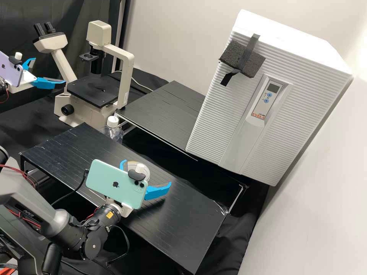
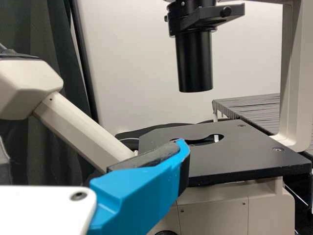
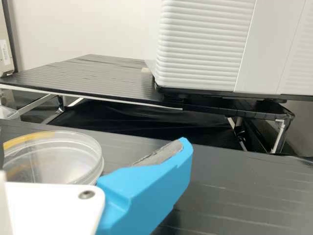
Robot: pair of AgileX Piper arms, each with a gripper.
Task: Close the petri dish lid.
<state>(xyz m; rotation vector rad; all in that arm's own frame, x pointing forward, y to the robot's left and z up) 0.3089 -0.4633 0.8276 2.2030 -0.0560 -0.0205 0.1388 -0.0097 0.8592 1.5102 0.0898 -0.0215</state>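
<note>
In the high view, the right gripper (image 1: 146, 174) stands open over the near black bench, its blue fingers on either side of a clear round petri dish (image 1: 147, 170), partly hidden by the phone mount. The right wrist view shows the right gripper (image 3: 93, 149) with one finger beside the dish (image 3: 73, 155); an orange-brown strip runs along the dish's rim. Whether a separate lid lies on it, I cannot tell. At the high view's upper left the left gripper (image 1: 50, 70) is open near the microscope; in the left wrist view, the left gripper (image 2: 93, 154) has nothing visible in its grasp.
A microscope (image 1: 95, 89) stands behind the near bench (image 1: 76, 152), with a white-capped bottle (image 1: 113, 128) close to its base. Farther back, a large white ribbed appliance (image 1: 214, 114) rests on a second black shelf (image 1: 164, 110), across a dark gap.
</note>
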